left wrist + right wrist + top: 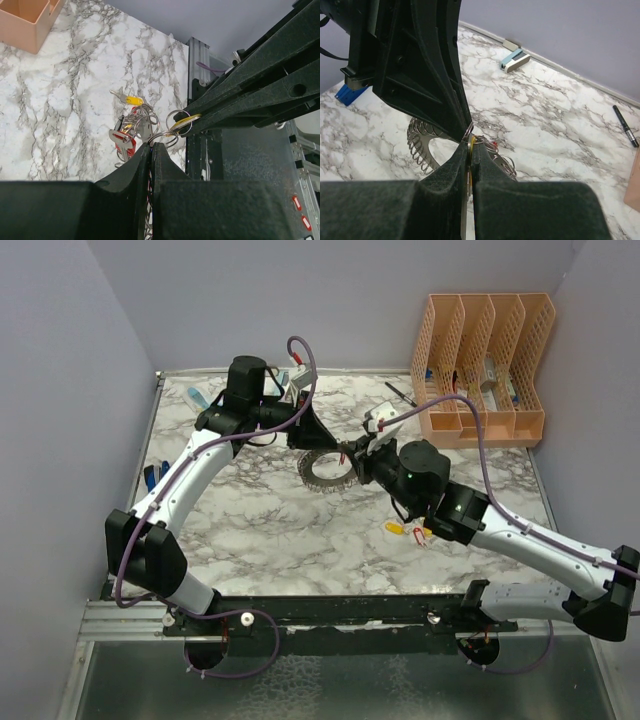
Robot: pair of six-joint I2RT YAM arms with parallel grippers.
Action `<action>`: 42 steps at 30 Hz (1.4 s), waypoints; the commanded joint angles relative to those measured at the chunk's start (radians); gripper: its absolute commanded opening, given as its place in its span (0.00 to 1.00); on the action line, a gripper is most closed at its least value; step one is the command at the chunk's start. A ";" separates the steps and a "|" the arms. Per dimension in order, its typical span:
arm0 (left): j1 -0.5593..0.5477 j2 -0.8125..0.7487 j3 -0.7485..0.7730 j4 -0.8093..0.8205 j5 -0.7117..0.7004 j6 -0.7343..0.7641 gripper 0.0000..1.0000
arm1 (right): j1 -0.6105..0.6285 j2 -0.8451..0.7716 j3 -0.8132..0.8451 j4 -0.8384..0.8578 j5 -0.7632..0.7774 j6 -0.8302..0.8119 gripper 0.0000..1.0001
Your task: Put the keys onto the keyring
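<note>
Top external shows the left gripper (336, 445) and right gripper (349, 453) meeting tip to tip just above the keyring (319, 476), loose keys (409, 529) lying nearer the bases than it, while only the wrist views reveal right jaws clamped on a yellow-tagged key (189, 119) and left jaws pressed together.

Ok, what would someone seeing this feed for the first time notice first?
The left gripper and right gripper meet tip to tip above the marble table, both shut. The right clamps a yellow-tagged key and the left pinches thin wire rings. Just beneath lies the big toothed keyring, more keys sit by the right forearm, and a peach file organiser fills the far right corner.
</note>
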 commanded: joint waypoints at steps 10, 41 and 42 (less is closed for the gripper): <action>0.000 -0.031 0.062 -0.133 0.038 0.132 0.00 | -0.006 0.049 0.271 -0.351 -0.073 -0.020 0.01; -0.040 -0.035 0.126 -0.264 0.111 0.248 0.00 | -0.018 0.153 0.511 -0.544 -0.147 -0.272 0.01; -0.041 -0.037 0.127 -0.268 0.115 0.253 0.00 | -0.022 0.152 0.511 -0.544 -0.158 -0.284 0.01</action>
